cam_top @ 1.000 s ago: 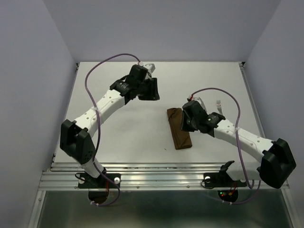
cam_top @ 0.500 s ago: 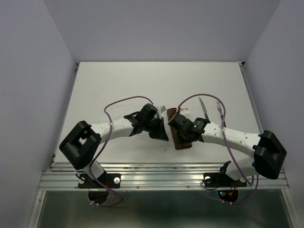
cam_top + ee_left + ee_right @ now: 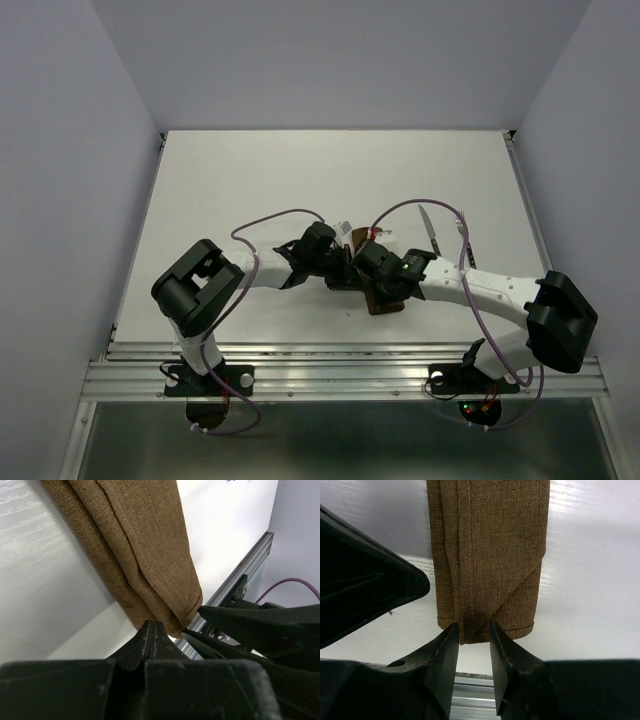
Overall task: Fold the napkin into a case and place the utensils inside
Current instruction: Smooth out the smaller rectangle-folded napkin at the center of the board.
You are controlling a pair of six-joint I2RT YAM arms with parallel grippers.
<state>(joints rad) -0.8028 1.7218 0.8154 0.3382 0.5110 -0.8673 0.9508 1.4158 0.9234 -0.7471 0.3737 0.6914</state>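
The napkin lies folded into a narrow brown case point(image 3: 386, 304) mid-table, and both grippers crowd over its middle. My left gripper point(image 3: 350, 280) is shut, with its tips point(image 3: 151, 626) at the left edge of the case point(image 3: 145, 545) near its near end; no cloth shows between the jaws. My right gripper point(image 3: 378, 288) is open, with the near end of the case point(image 3: 490, 550) showing between its fingertips point(image 3: 473, 627). The knife point(image 3: 428, 228) and the fork point(image 3: 462, 235) lie on the table to the right of the case.
The metal rail point(image 3: 340, 370) runs along the table's near edge, close below the case. Purple cables point(image 3: 275, 215) loop above both arms. The right gripper's black fingers point(image 3: 260, 625) sit close beside the left gripper.
My left arm swung from the far middle of the table down to the case and its gripper shut. My right gripper shifted toward the near edge over the case and opened wider.
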